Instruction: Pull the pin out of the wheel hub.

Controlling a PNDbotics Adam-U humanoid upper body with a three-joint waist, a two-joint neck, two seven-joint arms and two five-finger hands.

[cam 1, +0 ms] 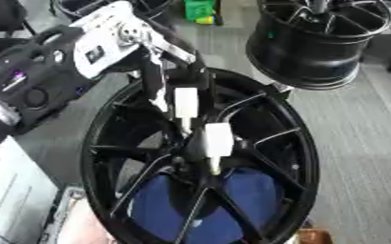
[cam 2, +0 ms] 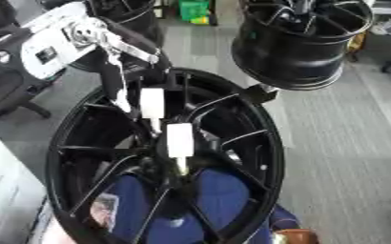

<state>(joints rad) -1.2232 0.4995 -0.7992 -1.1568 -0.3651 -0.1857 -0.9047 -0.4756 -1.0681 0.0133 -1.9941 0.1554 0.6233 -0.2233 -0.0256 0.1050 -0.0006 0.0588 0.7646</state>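
- I see big black wheel (cam 1: 200, 157) filling centre of both views, glossy painted metal, thin paired spokes fanning from the wheel hub (cam 1: 195, 159) to a deep round rim.
- My left hand (cam 1: 186, 102) comes in from upper left: silver machined wrist block, black arm, dark fingers by white rectangular blocks (cam 1: 219, 139), pointing down over the hub.
- Fingers look spread wide apart around the upper white block; cannot tell if they're clamped on anything, tips blur into the dark spokes.
- Small pale/metallic tip pokes out below lower white block, right at hub centre, prob the pin (cam 1: 214, 167); too small to confirm shape.
- Blue cloth-like surface (cam 1: 174, 205) shows through lower spoke gaps, soft matte look.
- Second black wheel (cam 2: 303, 40) upper right, barrel shape, shiny lip, well apart from hand.
- Floor (cam 2: 341, 143) is grey w/ fine ribbed lines.
- Green box-ish thing (cam 1: 200, 9) at top edge.
- Right hand doesn't show in either view.
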